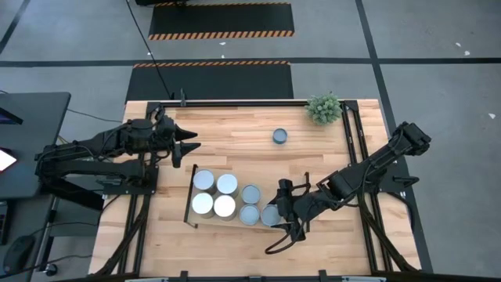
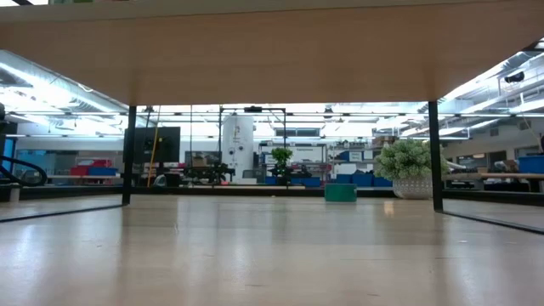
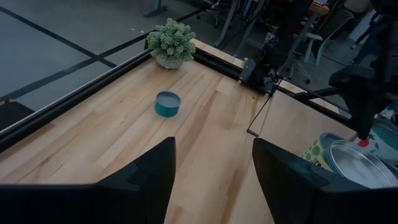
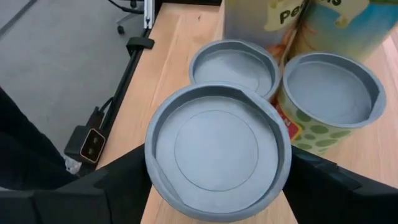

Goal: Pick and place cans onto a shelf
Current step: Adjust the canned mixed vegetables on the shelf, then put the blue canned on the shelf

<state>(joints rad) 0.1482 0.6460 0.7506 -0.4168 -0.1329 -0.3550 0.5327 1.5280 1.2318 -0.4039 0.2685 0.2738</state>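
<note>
The shelf (image 1: 192, 196) is a light-wood board on black rails at the table's near middle; the low view looks under it (image 2: 272, 51). Several cans stand on it: pale ones (image 1: 214, 194) at its left and bluish-grey ones (image 1: 250, 203) to their right. My right gripper (image 1: 275, 213) is at the shelf's right part, opening around a bluish-grey can (image 4: 217, 149). One more can (image 1: 280, 136) stands alone on the table, also seen in the left wrist view (image 3: 167, 103). My left gripper (image 1: 190, 146) hovers open and empty over the table's far left. My right gripper is letting go of the bluish-grey can's round wall just below the top rim (image 4: 149, 177), one finger (image 4: 118, 186) on each side. The fingers come slanting down from the table's right. The can stays upright, top up, beside two other cans (image 4: 329, 93). It stands on the shelf.
A small green plant (image 1: 324, 108) in a pale pot stands at the table's far right corner. Black frame rails (image 1: 356, 141) run along the table's right and far edges. Bare tabletop lies between the lone can and the shelf.
</note>
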